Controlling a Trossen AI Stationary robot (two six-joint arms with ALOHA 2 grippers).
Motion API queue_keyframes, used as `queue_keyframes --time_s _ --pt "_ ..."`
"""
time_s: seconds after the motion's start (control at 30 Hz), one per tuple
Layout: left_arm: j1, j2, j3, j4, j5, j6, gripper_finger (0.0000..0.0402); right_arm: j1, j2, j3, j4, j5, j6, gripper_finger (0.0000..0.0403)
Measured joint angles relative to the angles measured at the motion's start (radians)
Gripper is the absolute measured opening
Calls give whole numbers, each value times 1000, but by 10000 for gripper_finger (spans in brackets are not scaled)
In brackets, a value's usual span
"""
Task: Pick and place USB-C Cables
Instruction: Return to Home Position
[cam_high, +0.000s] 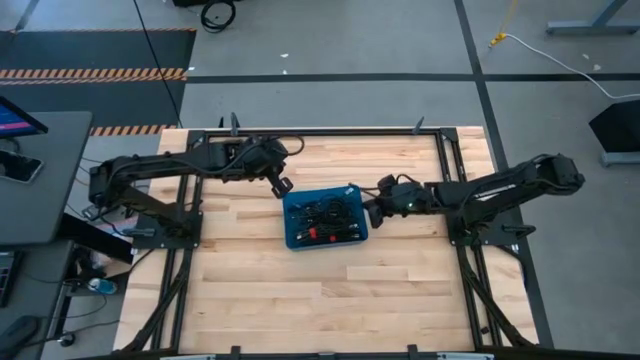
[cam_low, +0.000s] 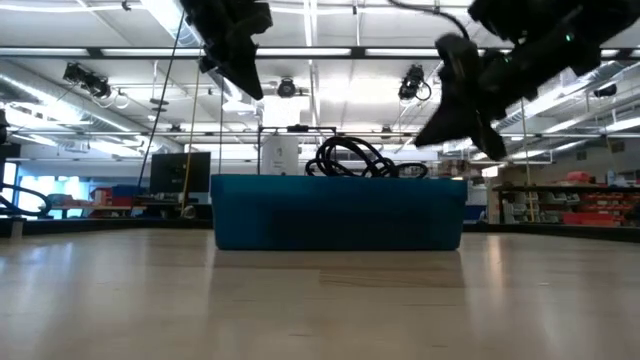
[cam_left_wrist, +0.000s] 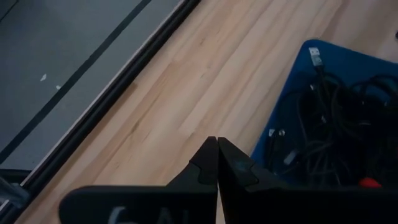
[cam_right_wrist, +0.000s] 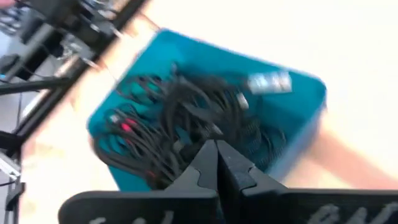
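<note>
High view: the blue rectangular plastic bin (cam_high: 288, 238) stands at the centre of the frame on the pale wooden plank table (cam_high: 300, 300), and the thin black coiled USB-C cables (cam_high: 325, 215) lie piled inside it. The left gripper (cam_high: 283, 185) hangs just off the bin's upper-left corner, and the right gripper (cam_high: 372, 208) hangs just beside its right wall, each arm reaching in from its own side of the frame. Low view: the bin sits mid-frame, with cable loops rising above its rim.
</note>
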Motion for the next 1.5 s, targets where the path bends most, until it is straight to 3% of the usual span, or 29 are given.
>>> queue_keyframes --time_s 0.3,0.57,0.83,1.07,1.2,1.5 --pt "-59 -115 0 -147 1 4 2 -62 -200 167 -260 4 -241 0" --pt "-126 -312 -26 -143 1 40 1 -133 -411 283 -410 20 -478 0" --pt "-206 -587 -332 125 3 -30 1 -168 -628 303 -460 -4 -581 0" --pt "-214 -787 -585 245 1 -158 1 -169 -783 303 -458 -9 -613 0" --pt "-216 -872 -664 328 1 -157 1 -168 -866 303 -459 -8 -627 0" --pt "-215 -1052 -763 335 1 -158 2 -168 -1018 303 -515 55 -662 0"
